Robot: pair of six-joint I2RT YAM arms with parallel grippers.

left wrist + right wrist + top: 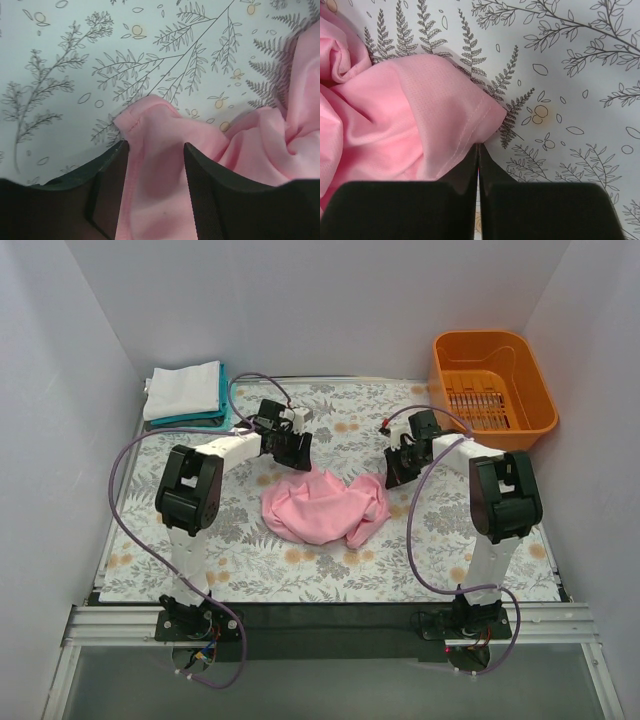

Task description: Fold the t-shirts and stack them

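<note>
The light pink t-shirt lies crumpled mid-table. My left gripper is at its far left edge. In the left wrist view the gripper is open, its jaws set wide apart with a hemmed fold of the pink t-shirt lying between them. My right gripper is at the shirt's far right edge. In the right wrist view the gripper is shut, pinching the stitched hem corner of the pink t-shirt. A folded white t-shirt sits on a folded teal t-shirt at the back left.
An orange plastic basket stands at the back right corner. The table is covered by a leaf-patterned cloth. White walls close in the left, right and back. Purple cables loop beside both arms.
</note>
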